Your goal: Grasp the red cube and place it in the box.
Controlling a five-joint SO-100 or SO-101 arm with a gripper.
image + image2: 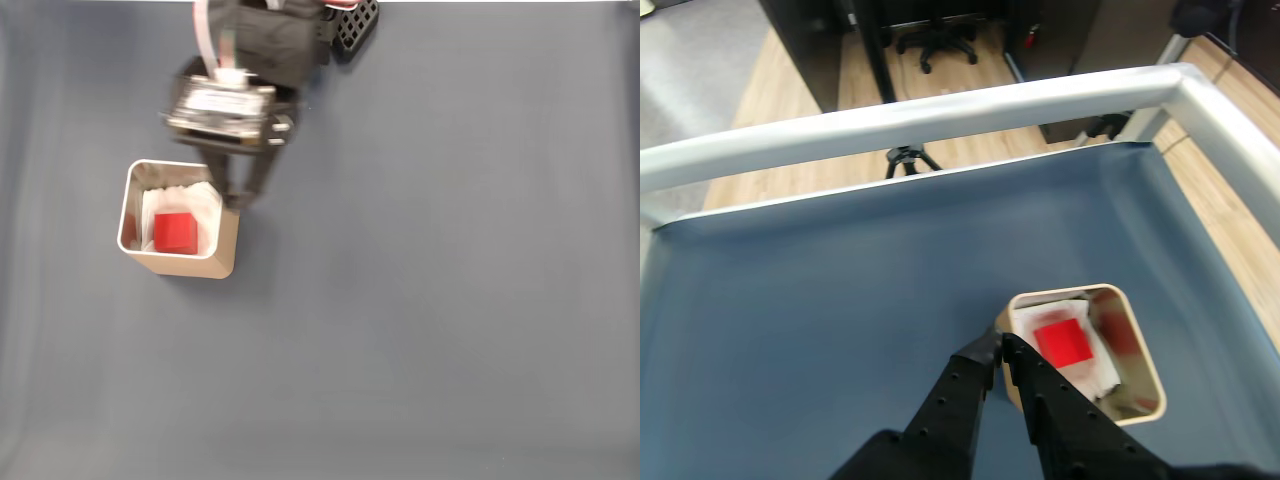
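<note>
The red cube [176, 233] lies inside the box [226, 256], resting on the white lining; the wrist view shows the red cube [1063, 343] in the box [1142, 365] too. The box is tan with a silvery rim and stands upright on the blue-grey table. My gripper [238, 201] hangs above the box's upper right corner in the fixed view, its black fingers together and holding nothing. In the wrist view the gripper [1000, 342] has its tips touching, just left of the box's rim.
The blue-grey table surface [430, 300] spreads wide to the right of and below the box. A raised metal rail [940, 115] borders the table's far side and right side. Beyond it are a wooden floor, a tripod and an office chair.
</note>
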